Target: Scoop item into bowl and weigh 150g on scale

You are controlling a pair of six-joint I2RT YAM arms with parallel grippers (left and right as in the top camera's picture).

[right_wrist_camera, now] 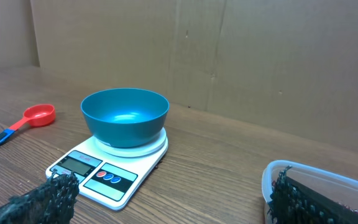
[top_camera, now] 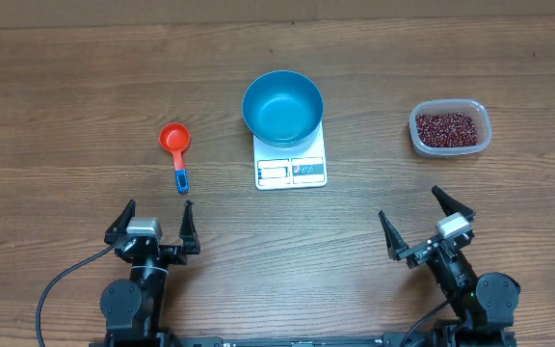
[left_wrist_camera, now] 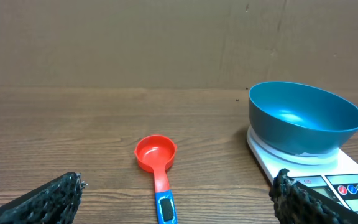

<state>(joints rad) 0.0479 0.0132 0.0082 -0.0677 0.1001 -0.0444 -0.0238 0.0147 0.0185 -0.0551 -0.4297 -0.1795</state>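
The blue bowl (top_camera: 282,106) (left_wrist_camera: 303,117) (right_wrist_camera: 125,116) stands empty on the white scale (top_camera: 291,164) (left_wrist_camera: 347,180) (right_wrist_camera: 101,174) at the table's middle. Dark red beans (top_camera: 445,126) fill a clear plastic tub (top_camera: 450,128) (right_wrist_camera: 303,180) at the right. A red scoop (top_camera: 174,144) (left_wrist_camera: 157,158) (right_wrist_camera: 23,121) with a blue handle end lies left of the scale, bowl end away from me. My left gripper (top_camera: 155,213) (left_wrist_camera: 179,196) is open near the front edge, just short of the scoop's handle. My right gripper (top_camera: 424,218) (right_wrist_camera: 169,193) is open at the front right, holding nothing.
A cardboard wall (left_wrist_camera: 166,43) backs the far side of the wooden table (top_camera: 85,87). Bare wood lies between the scale and the tub, and between both grippers.
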